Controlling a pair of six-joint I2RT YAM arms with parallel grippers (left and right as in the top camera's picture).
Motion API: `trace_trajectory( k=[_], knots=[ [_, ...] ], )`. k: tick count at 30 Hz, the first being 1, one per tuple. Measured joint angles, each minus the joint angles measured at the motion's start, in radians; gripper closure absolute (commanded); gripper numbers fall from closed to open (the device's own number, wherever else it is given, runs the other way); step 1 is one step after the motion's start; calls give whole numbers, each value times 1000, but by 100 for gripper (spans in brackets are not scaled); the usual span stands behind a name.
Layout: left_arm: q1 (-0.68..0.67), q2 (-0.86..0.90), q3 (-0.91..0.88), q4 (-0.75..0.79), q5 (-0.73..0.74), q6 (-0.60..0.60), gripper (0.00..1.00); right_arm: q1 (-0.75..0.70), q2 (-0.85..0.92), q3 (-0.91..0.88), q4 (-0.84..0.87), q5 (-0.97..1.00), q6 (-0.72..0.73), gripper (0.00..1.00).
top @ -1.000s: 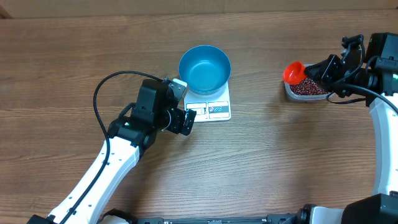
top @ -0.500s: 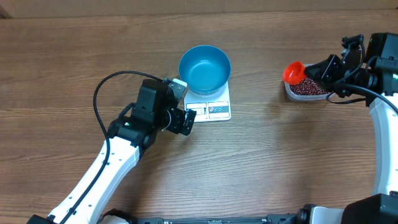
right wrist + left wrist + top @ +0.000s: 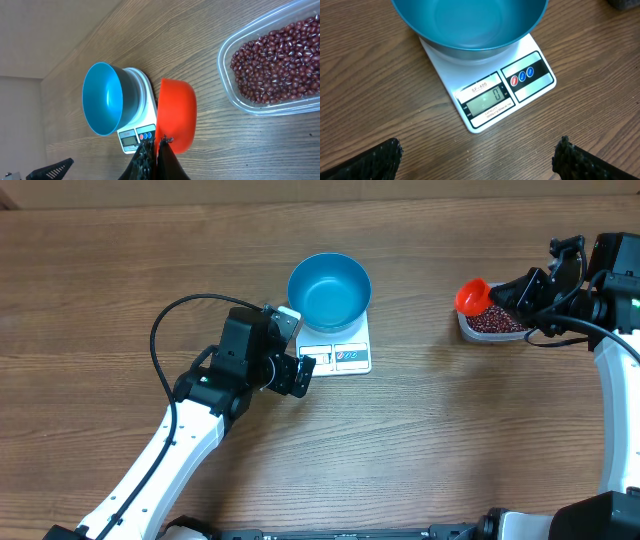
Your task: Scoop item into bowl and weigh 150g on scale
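Observation:
The blue bowl (image 3: 329, 290) stands on the white scale (image 3: 345, 357); nothing lies in the bowl (image 3: 470, 22), and the scale's (image 3: 490, 100) display shows 0. Dark red beans (image 3: 495, 323) fill a clear tub (image 3: 227, 82) at the right. My right gripper (image 3: 498, 297) is shut on an orange scoop (image 3: 471, 297), held over the tub's left end. In the right wrist view the scoop (image 3: 177, 117) is pinched at my right gripper (image 3: 156, 145), beside the beans (image 3: 280, 60). My left gripper (image 3: 300, 375) stands open just left of the scale's front; between its fingers (image 3: 479, 150) is only bare table.
The wooden table (image 3: 450, 440) stretches round everything. A black cable (image 3: 165, 330) loops out from my left arm. The bowl (image 3: 102, 97) and scale (image 3: 137, 135) also show in the right wrist view, left of the scoop.

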Motion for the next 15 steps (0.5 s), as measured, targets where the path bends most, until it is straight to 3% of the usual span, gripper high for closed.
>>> trace_trajectory(
  k=[15],
  knots=[
    [0,0,0,14,0,0,0,0,0,0,15,2,-1,96]
  ],
)
